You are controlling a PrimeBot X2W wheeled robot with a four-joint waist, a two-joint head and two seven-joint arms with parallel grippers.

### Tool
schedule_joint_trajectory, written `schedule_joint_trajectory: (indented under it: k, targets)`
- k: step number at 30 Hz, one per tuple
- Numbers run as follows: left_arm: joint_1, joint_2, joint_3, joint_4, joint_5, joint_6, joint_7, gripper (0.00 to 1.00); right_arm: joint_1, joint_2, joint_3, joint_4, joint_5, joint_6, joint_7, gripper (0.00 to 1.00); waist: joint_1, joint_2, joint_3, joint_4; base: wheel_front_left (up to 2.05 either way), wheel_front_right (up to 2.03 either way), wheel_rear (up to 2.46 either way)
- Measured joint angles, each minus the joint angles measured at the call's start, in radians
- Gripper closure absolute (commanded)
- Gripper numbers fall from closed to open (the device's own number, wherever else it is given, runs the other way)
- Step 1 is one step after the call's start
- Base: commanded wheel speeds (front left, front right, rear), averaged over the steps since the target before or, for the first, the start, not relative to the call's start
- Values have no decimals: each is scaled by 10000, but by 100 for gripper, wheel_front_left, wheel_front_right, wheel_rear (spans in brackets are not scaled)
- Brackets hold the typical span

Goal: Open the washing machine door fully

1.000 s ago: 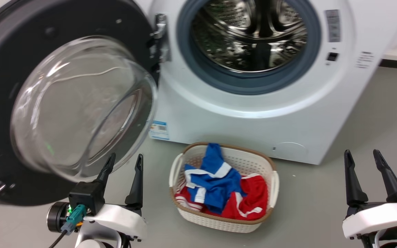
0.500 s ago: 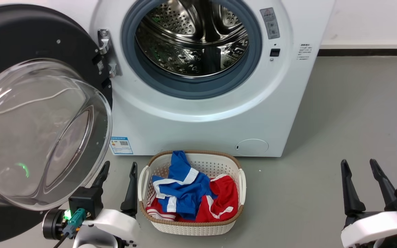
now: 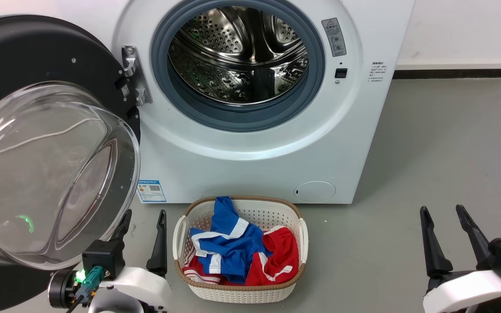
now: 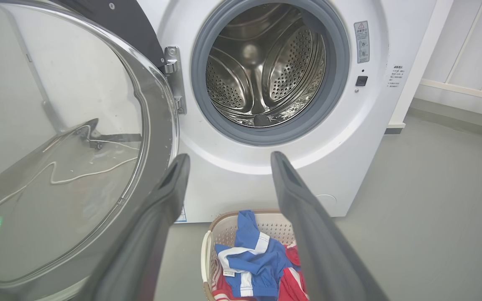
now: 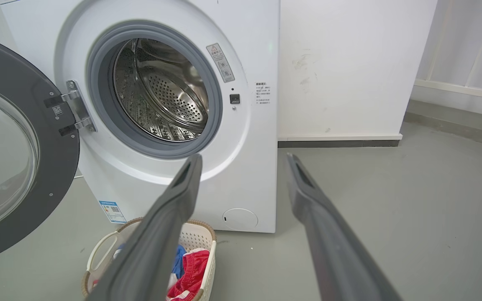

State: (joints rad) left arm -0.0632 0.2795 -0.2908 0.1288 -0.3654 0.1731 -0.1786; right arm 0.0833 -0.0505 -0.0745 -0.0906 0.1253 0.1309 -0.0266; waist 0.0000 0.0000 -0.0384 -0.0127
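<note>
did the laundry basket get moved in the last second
No. The whole head view shifted, so the camera moved. The laundry basket still sits right in front of the washing machine, between its blue label and round cap.

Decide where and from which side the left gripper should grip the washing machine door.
Probably the flat black rim of the washing machine door, low down, far from the hinge, with the left gripper coming from below to straddle its edge; the domed glass bulges too wide to pinch.

Head view looks down on the white front-loading washing machine (image 3: 250, 165); the 2 wrist views face it from lower, sharing its perforated steel drum (image 3: 242, 56).
</note>
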Motion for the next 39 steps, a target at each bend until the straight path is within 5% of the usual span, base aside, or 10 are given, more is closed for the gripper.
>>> schedule_joint_trajectory:
  k: [14,15,20,39]
  targets:
    - [-40,82,-25,123,-105,-4,-8,0,45,0,29,-42,63,0,10,0,0,0,15,20,0,0,0]
    - [-27,65,-40,161,-136,-4,-2,100,57,0,25,8,81,0,10,100,0,0,12,31,0,0,0]
    - [229,-115,-61,405,-384,-59,75,100,190,8,36,343,330,0,25,100,0,0,19,34,0,0,0]
    - [169,-642,949,646,-3496,-796,788,100,-196,8,-36,1106,4069,-2,366,100,0,0,83,48,0,0,0]
